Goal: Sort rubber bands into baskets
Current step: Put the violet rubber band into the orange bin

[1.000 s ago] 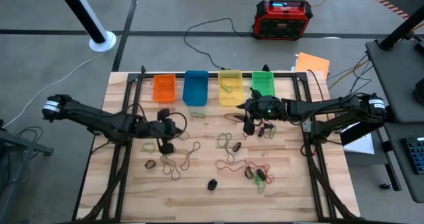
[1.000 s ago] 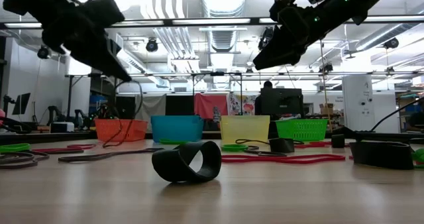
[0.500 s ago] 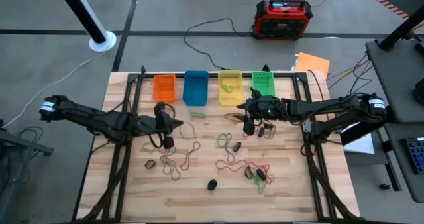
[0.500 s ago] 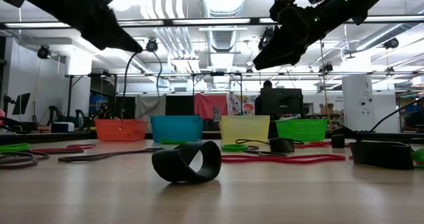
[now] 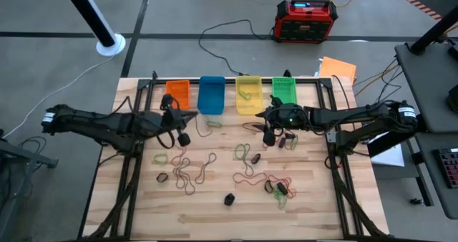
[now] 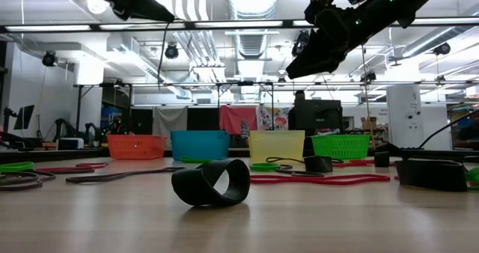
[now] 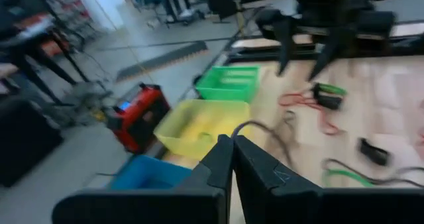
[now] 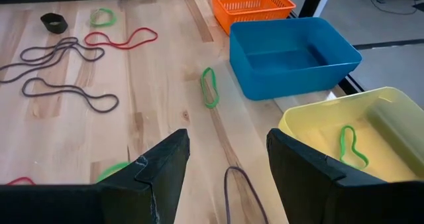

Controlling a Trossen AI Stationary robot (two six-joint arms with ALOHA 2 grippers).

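Left gripper (image 5: pixel 172 113) lifted above the table just before the orange basket (image 5: pixel 177 94), jaws pinched shut on a thin dark rubber band (image 7: pixel 265 128) that hangs from the tips, probably held high so the loop clears the basket rim. Right gripper (image 5: pixel 268 124) parked over the table in front of the yellow basket (image 5: pixel 247 95), jaws part open and empty, seemingly waiting. More loose bands (image 5: pixel 187 172) scattered across the table (image 5: pixel 315 213), well apart from both jaws.
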